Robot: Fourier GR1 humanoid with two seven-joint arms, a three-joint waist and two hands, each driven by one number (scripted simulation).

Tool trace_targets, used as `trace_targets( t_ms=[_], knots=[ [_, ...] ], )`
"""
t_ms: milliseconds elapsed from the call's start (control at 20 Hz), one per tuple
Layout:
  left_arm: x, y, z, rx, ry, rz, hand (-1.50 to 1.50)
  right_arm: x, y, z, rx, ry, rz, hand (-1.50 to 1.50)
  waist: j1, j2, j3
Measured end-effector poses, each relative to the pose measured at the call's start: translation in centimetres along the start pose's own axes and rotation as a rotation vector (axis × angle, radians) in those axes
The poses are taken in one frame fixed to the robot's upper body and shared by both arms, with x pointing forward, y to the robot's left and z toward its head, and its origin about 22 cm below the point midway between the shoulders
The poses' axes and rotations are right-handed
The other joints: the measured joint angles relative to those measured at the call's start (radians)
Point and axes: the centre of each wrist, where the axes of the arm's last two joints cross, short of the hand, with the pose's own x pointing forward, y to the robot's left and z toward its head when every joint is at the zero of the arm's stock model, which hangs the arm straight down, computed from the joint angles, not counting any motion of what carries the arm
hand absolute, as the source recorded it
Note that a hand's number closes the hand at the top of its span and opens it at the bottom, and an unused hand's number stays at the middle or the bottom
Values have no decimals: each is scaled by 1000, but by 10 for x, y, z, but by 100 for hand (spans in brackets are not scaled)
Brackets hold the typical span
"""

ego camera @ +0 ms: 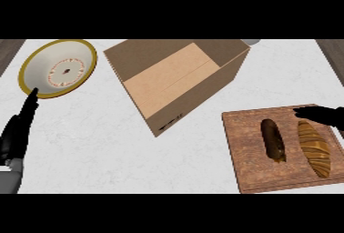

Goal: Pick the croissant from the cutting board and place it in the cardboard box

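The croissant (314, 148), long with tan and brown stripes, lies on the right side of the wooden cutting board (245, 150) at the lower right. The open cardboard box (171, 77) stands at the upper middle, its inside showing and nothing visible in it. My right hand (324, 115) comes in from the right edge, fingers stretched leftward just over the croissant's far end, holding nothing. At the left edge, fingers straight and pointing up, my left hand (18, 127) rests open.
A dark brown oblong pastry (273, 140) lies on the board left of the croissant. A yellow-rimmed plate (40, 88) sits at the upper left, close to my left fingertips. A white object (250, 41) peeks out behind the box.
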Motion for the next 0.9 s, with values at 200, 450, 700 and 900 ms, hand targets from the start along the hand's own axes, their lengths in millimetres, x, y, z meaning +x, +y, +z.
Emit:
trace_targets(
  t_ms=[200,450,700,900],
  knots=[
    [-1,1,3,4,-1,1,0,6,0,-2,-3,-36,7,-150,0,-1,0],
    [-1,5,5,6,1,6,0,21,-3,-5,37,-35,34,-150,-4,-2,-1],
    [-2,5,5,0,1,6,0,26,12,-11,83,14,29,-150,-3,-1,-1],
    [-1,3,2,2,1,3,0,27,19,-22,81,34,19,150,-1,0,0]
  ],
)
